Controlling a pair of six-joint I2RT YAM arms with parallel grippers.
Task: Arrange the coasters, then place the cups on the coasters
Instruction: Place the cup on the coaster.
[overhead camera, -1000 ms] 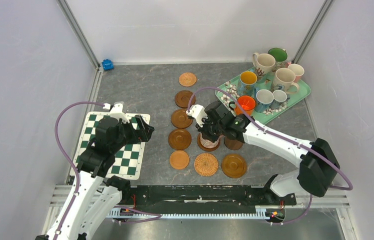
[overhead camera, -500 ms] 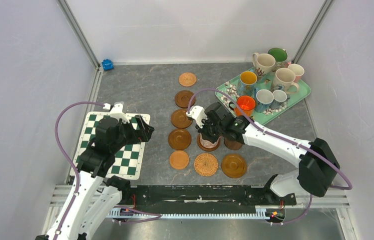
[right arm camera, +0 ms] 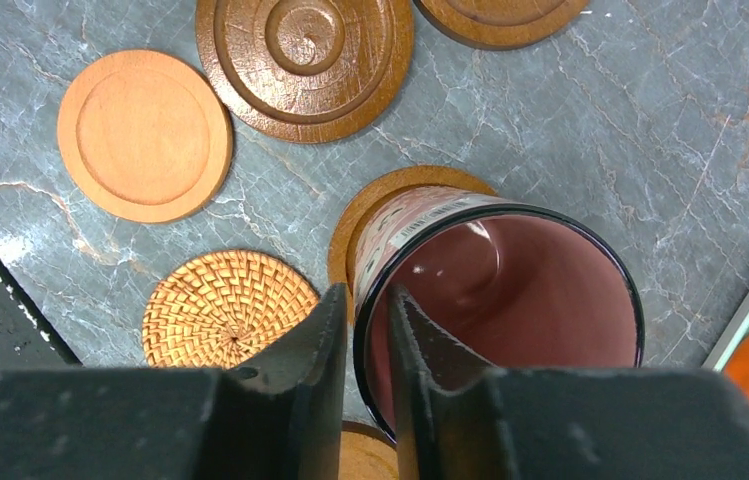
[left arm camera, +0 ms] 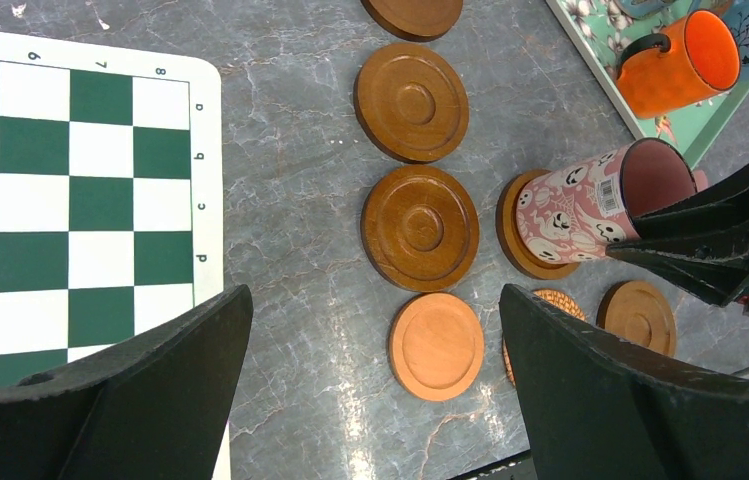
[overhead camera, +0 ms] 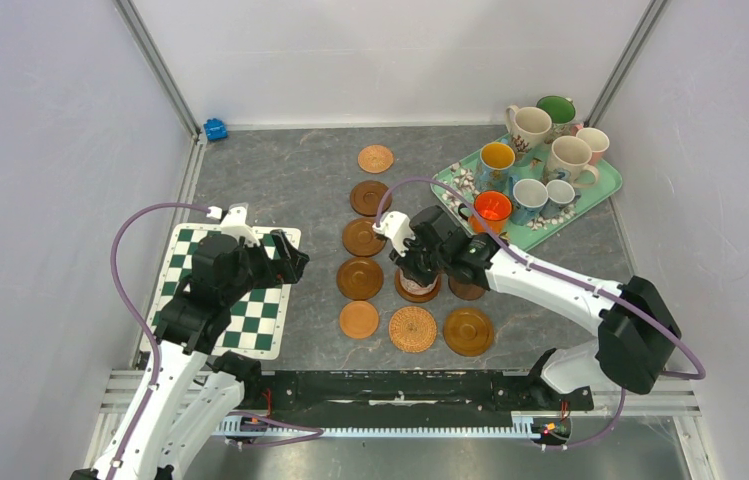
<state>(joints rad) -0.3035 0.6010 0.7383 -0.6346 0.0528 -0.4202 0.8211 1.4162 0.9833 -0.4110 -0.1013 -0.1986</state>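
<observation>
A pink patterned cup (overhead camera: 413,281) (right arm camera: 510,290) (left arm camera: 590,205) stands on a brown coaster (right arm camera: 375,200) in the middle row. My right gripper (overhead camera: 418,266) (right arm camera: 368,300) straddles its near rim, one finger inside and one outside, jaws slightly parted with a gap beside the wall. More coasters lie around: a column of wooden ones (overhead camera: 360,278), a pale one (overhead camera: 359,319), a woven one (overhead camera: 412,328) and a dark one (overhead camera: 468,331). The other cups, among them an orange one (overhead camera: 491,209), sit on the mint tray (overhead camera: 590,190). My left gripper (overhead camera: 290,262) (left arm camera: 375,300) hangs wide open and empty, left of the coasters.
A green-white checkered mat (overhead camera: 230,290) lies under the left arm. A small blue object (overhead camera: 215,128) sits in the far left corner. Grey walls enclose the table on three sides. The tray stands at the far right.
The right gripper's jaws have parted a little around the pink cup's rim. The cup stays on its coaster. The left arm has not moved.
</observation>
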